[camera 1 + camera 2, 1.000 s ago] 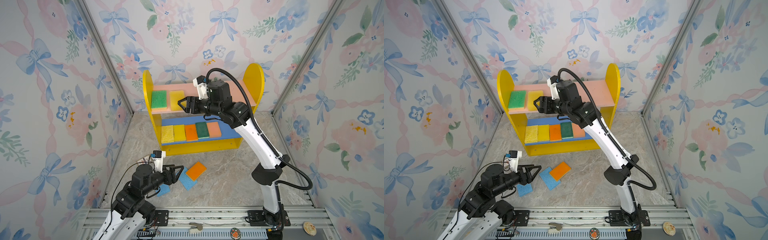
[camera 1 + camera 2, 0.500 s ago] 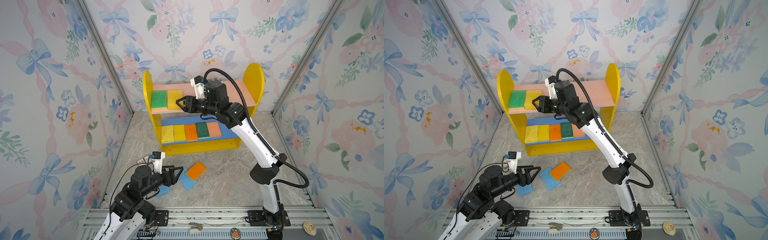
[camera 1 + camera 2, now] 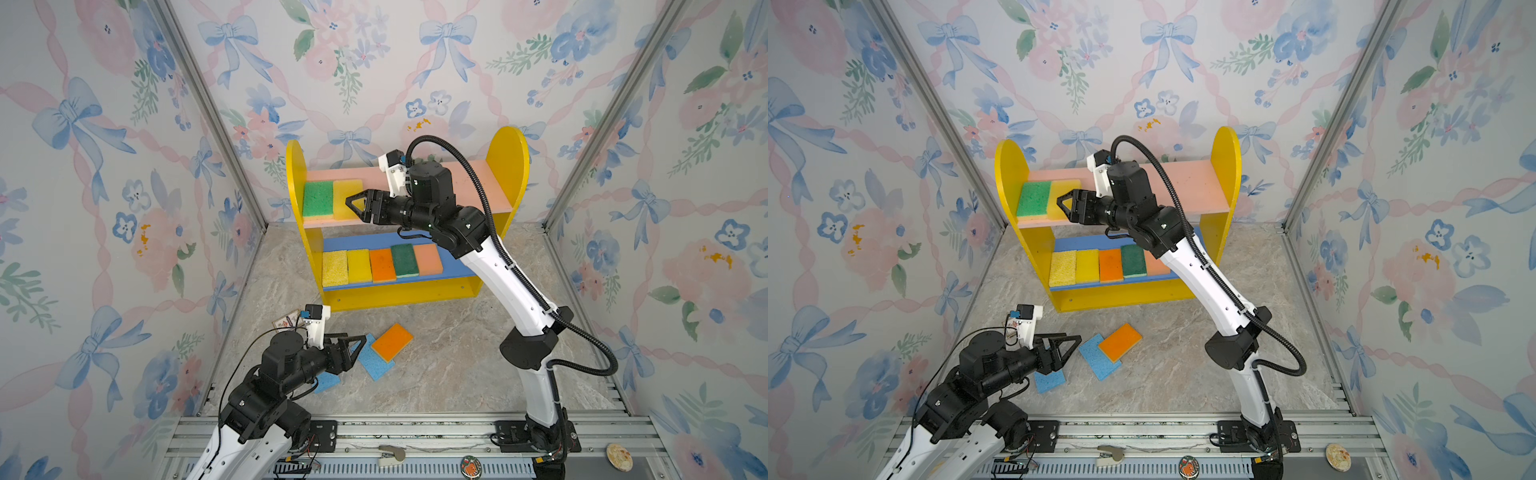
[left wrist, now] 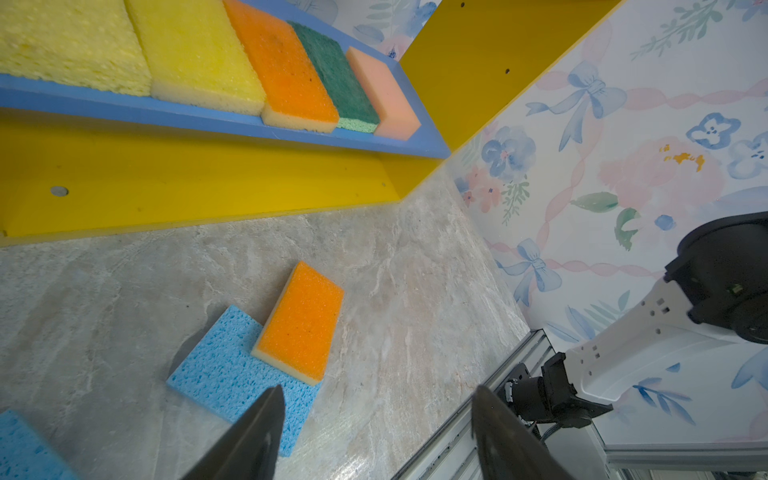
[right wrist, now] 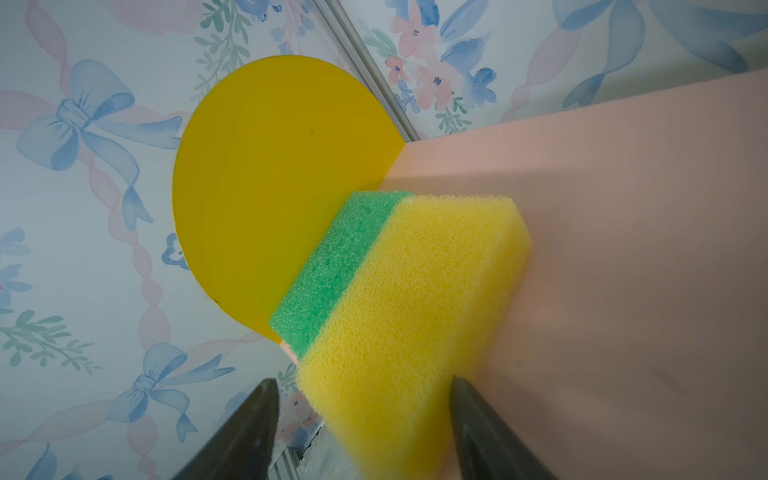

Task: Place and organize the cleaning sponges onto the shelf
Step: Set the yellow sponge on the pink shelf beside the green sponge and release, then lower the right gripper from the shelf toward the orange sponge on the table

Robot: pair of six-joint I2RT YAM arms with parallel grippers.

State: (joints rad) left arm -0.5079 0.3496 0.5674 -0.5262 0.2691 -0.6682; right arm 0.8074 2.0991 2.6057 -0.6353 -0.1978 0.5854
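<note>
Yellow sponge (image 5: 411,291) sits between right gripper's (image 5: 361,380) spread jaws, unheld; left gripper (image 4: 376,390) gapes empty

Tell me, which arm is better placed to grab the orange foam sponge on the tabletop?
Left. The left gripper, open, is beside the orange foam sponge; the right gripper is at the pink shelf board.

yellow sponge (image 5: 415,311): coarse open-pored foam, matt. green sponge (image 5: 336,266): finer foam, matt. blue sponge (image 4: 224,370): thin, pitted, cellulose look. dark green sponge (image 4: 336,79): fibrous scouring top over pale foam. shelf (image 4: 187,183): painted wood, smooth, satin. pink board (image 5: 623,249): smooth, matt. desk (image 4: 395,270): marble pattern, slight sheen. rail (image 3: 415,432): bare brushed metal. walls (image 3: 104,208): matt floral print.
</note>
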